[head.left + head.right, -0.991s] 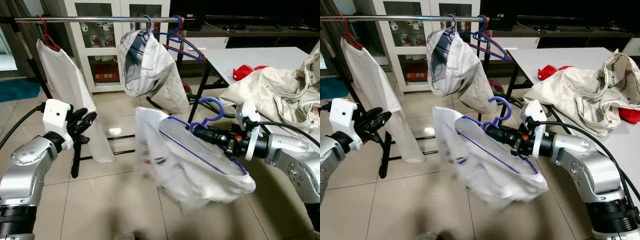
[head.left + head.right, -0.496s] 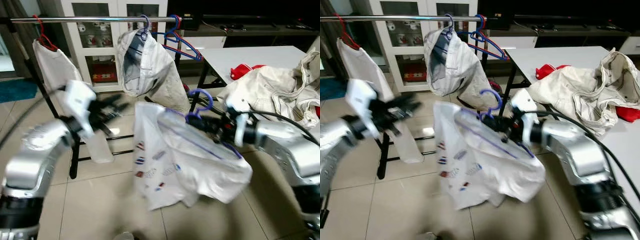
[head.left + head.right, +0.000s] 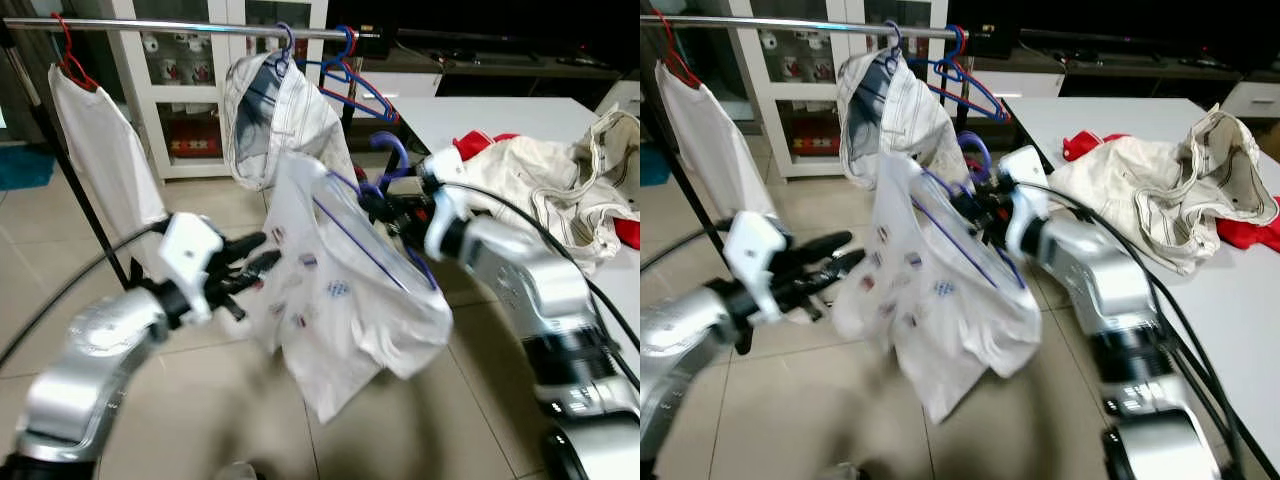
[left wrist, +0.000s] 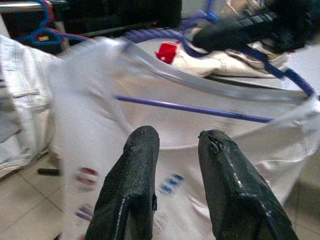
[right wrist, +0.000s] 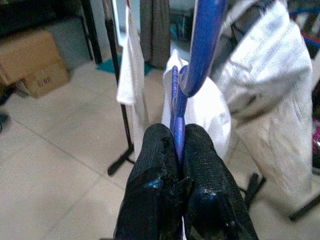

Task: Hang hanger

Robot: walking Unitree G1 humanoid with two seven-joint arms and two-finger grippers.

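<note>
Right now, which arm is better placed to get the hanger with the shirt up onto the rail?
Right. The right gripper is shut on the blue hanger, whose hook sits below the rail. The left gripper is open, lower down beside the white shirt, holding nothing.

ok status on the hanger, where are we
Right gripper shut on purple hanger carrying white shirt, below the rail. Left gripper open beside shirt. Hung jacket crowds the rail.

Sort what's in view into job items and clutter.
Job: purple hanger carrying the white printed shirt, gripped by the right hand; rail; left hand open by the shirt.
Clutter: cream garment on table, cabinet.
</note>
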